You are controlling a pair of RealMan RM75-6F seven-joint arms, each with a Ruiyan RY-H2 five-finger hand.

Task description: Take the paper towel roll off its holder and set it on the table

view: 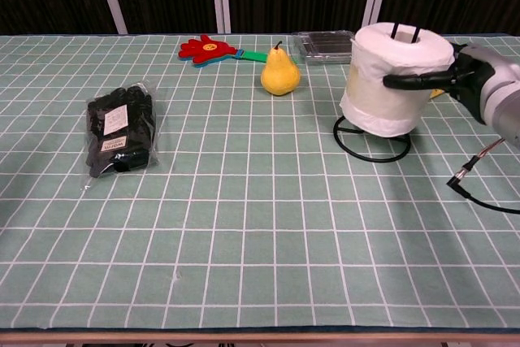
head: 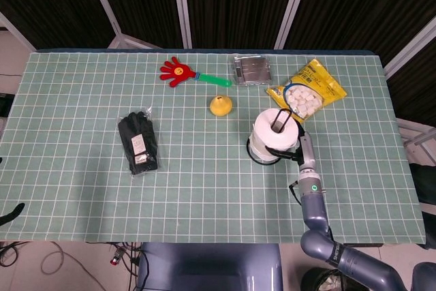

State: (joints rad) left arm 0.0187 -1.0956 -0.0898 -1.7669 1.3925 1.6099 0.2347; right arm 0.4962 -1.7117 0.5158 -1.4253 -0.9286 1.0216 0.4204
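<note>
Gripping the paper towel roll (view: pixel 392 79) from its right side, the right robot hand (view: pixel 463 77) holds it raised clear of the tabletop (view: pixel 244 225), with dark fingers (view: pixel 410 81) wrapped across the roll's front. The holder (view: pixel 372 137) has its black ring base exposed on the tabletop below, and its two thin rods just poke out of the roll's core. A yellow pear (view: pixel 279 73) stands to the roll's left. The left robot hand's fingertips show at the left edge of the head view.

Pear (view: pixel 279 75) on green gridded table (view: pixel 244 225)
</note>
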